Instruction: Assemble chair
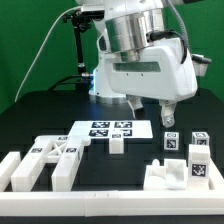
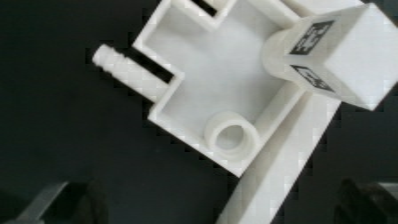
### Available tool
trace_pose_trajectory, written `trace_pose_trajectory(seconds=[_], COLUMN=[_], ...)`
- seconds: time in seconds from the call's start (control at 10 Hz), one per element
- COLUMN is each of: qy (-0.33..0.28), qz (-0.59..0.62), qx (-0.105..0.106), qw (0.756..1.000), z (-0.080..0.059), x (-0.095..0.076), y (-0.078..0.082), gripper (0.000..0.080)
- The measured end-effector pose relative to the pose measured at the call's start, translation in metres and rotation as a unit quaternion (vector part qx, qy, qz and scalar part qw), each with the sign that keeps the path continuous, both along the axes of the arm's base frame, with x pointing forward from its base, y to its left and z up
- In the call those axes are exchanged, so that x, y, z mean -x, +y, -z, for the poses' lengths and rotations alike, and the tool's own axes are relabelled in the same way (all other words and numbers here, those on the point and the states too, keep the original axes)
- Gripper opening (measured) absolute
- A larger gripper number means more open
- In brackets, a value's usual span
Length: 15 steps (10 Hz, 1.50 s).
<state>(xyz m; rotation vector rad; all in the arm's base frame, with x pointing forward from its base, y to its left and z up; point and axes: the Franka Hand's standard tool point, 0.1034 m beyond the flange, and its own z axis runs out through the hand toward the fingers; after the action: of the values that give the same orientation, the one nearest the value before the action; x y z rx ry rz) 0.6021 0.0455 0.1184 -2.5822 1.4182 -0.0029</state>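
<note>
The chair lies in loose white tagged pieces on the black table. A cluster of bars and a plate [image 1: 42,163] lies at the exterior view's front left. A small block [image 1: 117,144] stands in the middle, and a slotted piece [image 1: 168,174] with tagged cubes [image 1: 170,142] lies at the front right. My gripper [image 1: 152,113] hangs open and empty above the table, between the middle and the right pieces. The wrist view shows a flat white plate [image 2: 214,90] with a side peg [image 2: 121,68], a round hole [image 2: 230,134] and a tagged cube [image 2: 320,55]. It lies below my open gripper [image 2: 205,205], apart from it.
The marker board [image 1: 110,128] lies flat behind the small block. A low white border rail [image 1: 110,200] runs along the table's front edge. A green wall and a black stand are at the back.
</note>
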Motion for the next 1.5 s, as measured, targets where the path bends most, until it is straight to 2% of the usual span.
trace_pose_trajectory(seconds=[0.2, 0.4, 0.5, 0.6, 0.7, 1.0, 1.2, 1.3, 1.4, 1.5], qy=[-0.009, 0.001, -0.001, -0.002, -0.014, -0.023, -0.017, -0.014, 0.023, 0.047], qz=[-0.076, -0.161, -0.237, -0.301, -0.329, -0.402, -0.409, -0.424, -0.452, -0.466], qx=[0.01, 0.028, 0.038, 0.049, 0.063, 0.065, 0.062, 0.068, 0.048, 0.037], qw=[0.997, 0.987, 0.971, 0.952, 0.942, 0.913, 0.91, 0.903, 0.891, 0.883], z=[0.003, 0.017, 0.021, 0.028, 0.032, 0.033, 0.036, 0.047, 0.053, 0.053], x=[0.003, 0.022, 0.03, 0.04, 0.044, 0.044, 0.048, 0.061, 0.079, 0.088], y=[-0.001, -0.004, -0.011, -0.024, -0.029, -0.028, -0.031, -0.04, -0.05, -0.061], gripper=[0.0649, 0.0649, 0.0649, 0.0649, 0.0649, 0.0649, 0.0649, 0.0649, 0.0649, 0.0649])
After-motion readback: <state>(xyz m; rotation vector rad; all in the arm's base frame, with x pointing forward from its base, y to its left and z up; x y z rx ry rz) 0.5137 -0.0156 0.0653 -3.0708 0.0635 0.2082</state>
